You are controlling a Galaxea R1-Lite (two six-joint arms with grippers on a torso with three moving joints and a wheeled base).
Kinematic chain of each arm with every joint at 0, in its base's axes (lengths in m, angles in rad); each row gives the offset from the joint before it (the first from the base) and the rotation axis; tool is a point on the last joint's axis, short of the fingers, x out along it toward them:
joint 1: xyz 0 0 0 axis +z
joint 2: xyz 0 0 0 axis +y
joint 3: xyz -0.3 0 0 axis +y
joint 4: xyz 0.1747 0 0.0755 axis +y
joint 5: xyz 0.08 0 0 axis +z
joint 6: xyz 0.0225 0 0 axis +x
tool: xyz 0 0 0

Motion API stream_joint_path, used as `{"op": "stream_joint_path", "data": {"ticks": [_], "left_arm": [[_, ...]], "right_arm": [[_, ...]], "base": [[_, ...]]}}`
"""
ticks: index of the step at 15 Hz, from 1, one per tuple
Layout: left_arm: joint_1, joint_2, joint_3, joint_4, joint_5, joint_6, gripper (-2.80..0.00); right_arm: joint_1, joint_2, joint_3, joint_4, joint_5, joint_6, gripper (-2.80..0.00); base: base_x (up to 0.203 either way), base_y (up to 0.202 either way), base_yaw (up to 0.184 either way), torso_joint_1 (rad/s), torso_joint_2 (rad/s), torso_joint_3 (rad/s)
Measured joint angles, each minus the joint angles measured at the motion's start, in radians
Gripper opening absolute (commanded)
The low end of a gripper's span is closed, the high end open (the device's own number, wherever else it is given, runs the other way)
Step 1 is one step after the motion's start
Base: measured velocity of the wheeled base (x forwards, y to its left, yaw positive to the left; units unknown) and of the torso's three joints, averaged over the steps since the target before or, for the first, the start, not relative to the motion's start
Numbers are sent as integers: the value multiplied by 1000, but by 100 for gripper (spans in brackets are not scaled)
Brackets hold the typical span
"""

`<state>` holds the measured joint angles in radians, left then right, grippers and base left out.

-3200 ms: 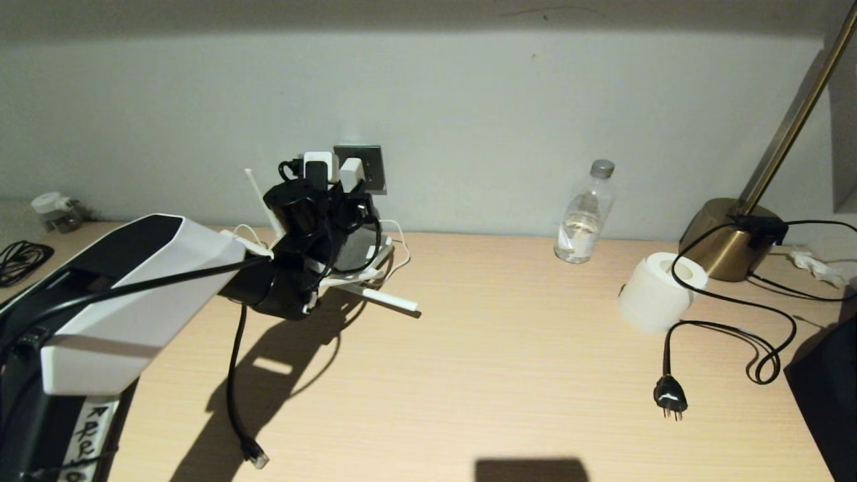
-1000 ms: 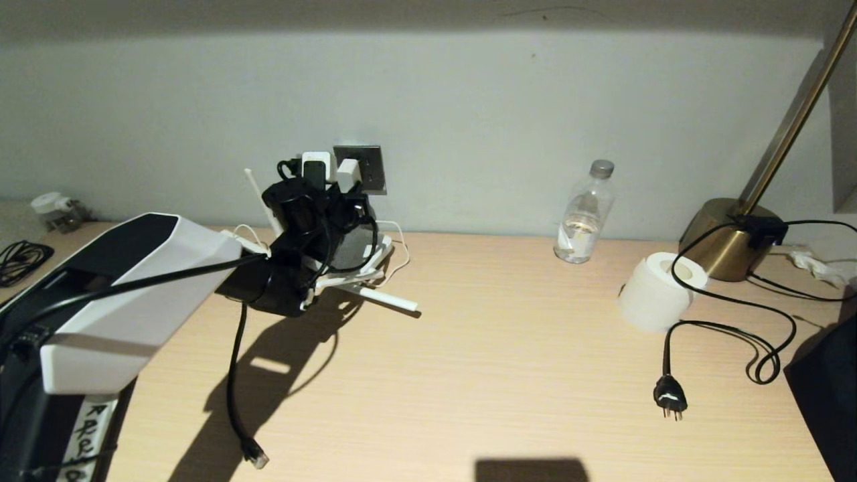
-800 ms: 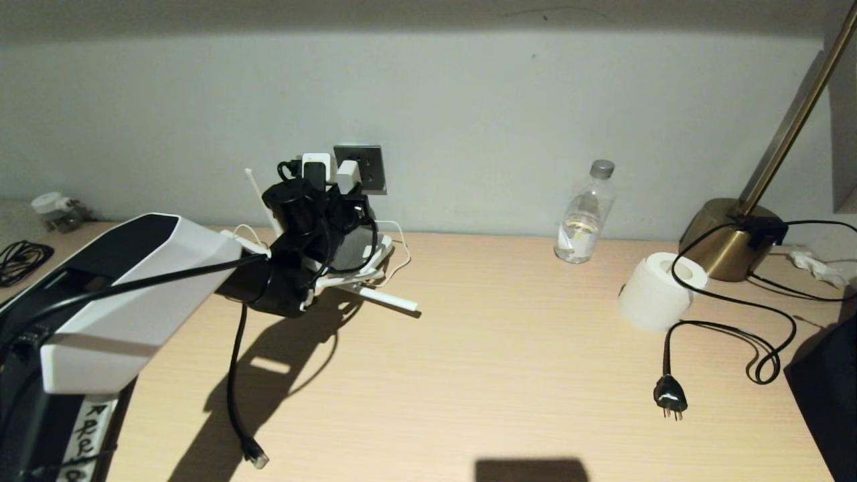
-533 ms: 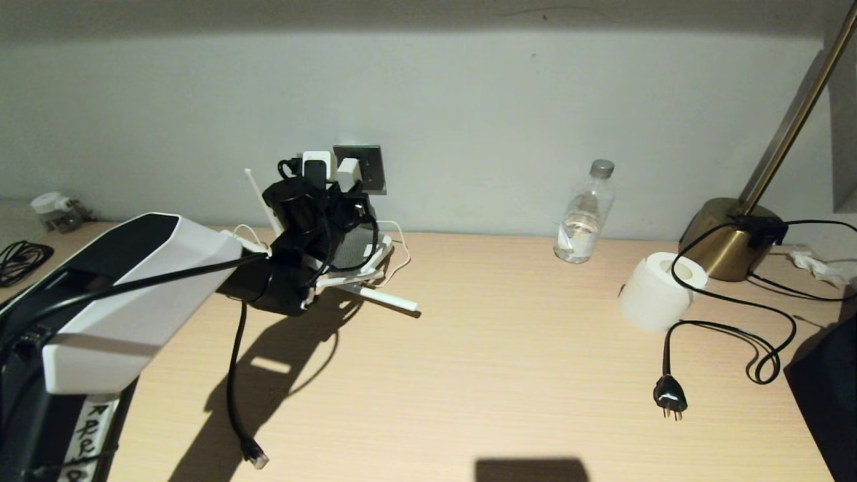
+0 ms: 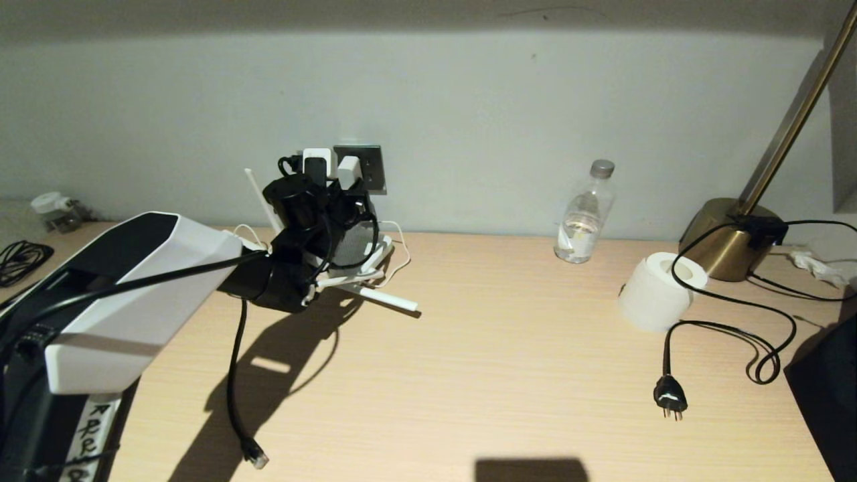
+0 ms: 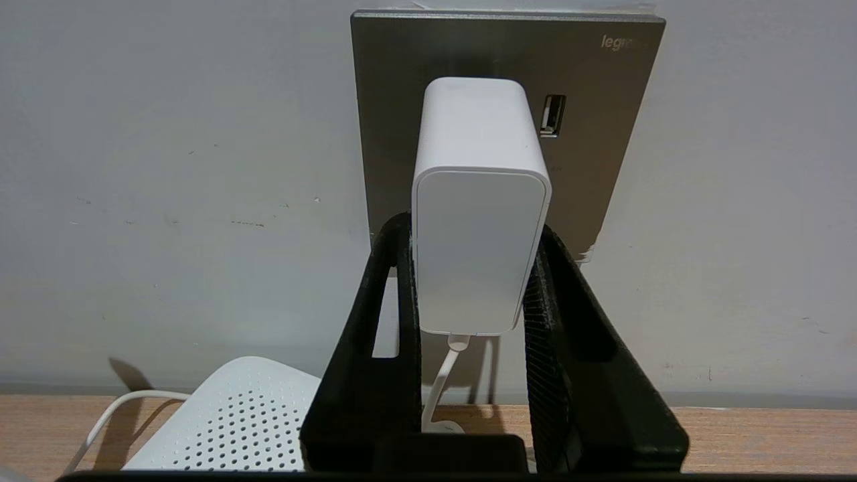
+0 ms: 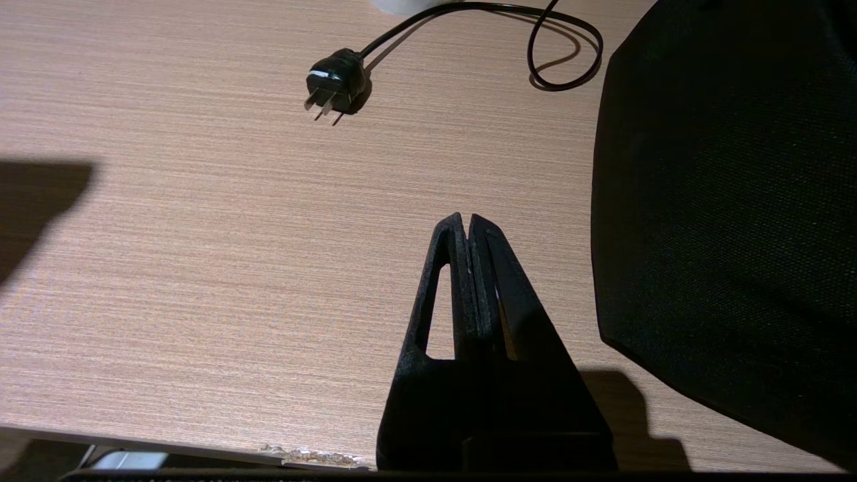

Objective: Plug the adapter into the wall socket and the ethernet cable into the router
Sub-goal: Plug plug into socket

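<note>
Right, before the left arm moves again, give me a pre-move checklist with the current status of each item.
1. Left gripper jaws clamped on both sides of the small white rounded adapter: ok.
2. Adapter lined up over the square brushed grey metal wall socket: ok.
3. Adapter pins fully seated in the socket: cannot tell, its body hides them.
4. Adapter's thin white cord hanging free: ok.
5. Long thin black ethernet cable plugged into the flat white router: not ok, its clear connector lies loose on the desk.
6. Right gripper parked over the desk, jaws shut, holding nothing: ok.
</note>
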<state>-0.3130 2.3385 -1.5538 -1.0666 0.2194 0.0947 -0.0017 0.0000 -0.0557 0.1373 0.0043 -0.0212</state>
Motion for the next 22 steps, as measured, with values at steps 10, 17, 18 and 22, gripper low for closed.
{"op": "stream_joint_path", "data": {"ticks": [10,17,18,22], "left_arm": [[-1,4,-12,7,-2,0,-280],[-1,10,-60,56,-3,0,-280],[0,14,-72,62,-2,0,-280],[0,23,-87,62,-2,0,-280]], "right_arm": [[-1,0,0,0,0,0,-280],[0,0,0,0,0,1,-280],[0,0,0,0,0,1,-280],[0,0,0,0,-1,1,-280]], "base": [[0,0,0,0,0,0],[0,0,0,0,0,0],[0,0,0,0,0,0],[0,0,0,0,0,0]]}}
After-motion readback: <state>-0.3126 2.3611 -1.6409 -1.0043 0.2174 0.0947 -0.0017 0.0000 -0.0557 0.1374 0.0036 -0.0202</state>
